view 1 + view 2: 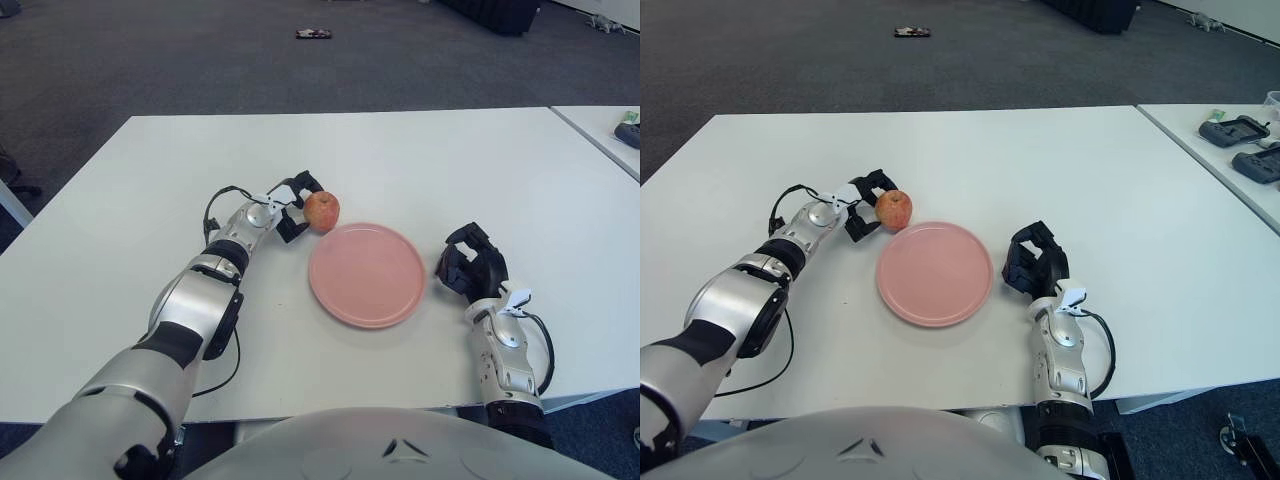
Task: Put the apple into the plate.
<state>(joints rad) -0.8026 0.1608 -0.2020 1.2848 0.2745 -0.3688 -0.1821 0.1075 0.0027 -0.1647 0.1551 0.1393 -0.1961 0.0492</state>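
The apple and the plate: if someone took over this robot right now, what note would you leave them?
Left hand: fingers around the apple, at the far-left edge of the pink plate; whether it grips firmly is unclear.
Right hand: idle, just right of the plate, fingers curled, holding nothing.
Done: apple brought beside the plate.
Left: move the apple over the plate, set it down, let go.

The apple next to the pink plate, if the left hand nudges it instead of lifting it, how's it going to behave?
The apple looks round and smooth, so a nudge would probably roll it rather than slide it. It looks firm, so it should keep its shape under the left hand, whose fingers sit around it. The plate has a raised rim, which might stop a rolling apple.
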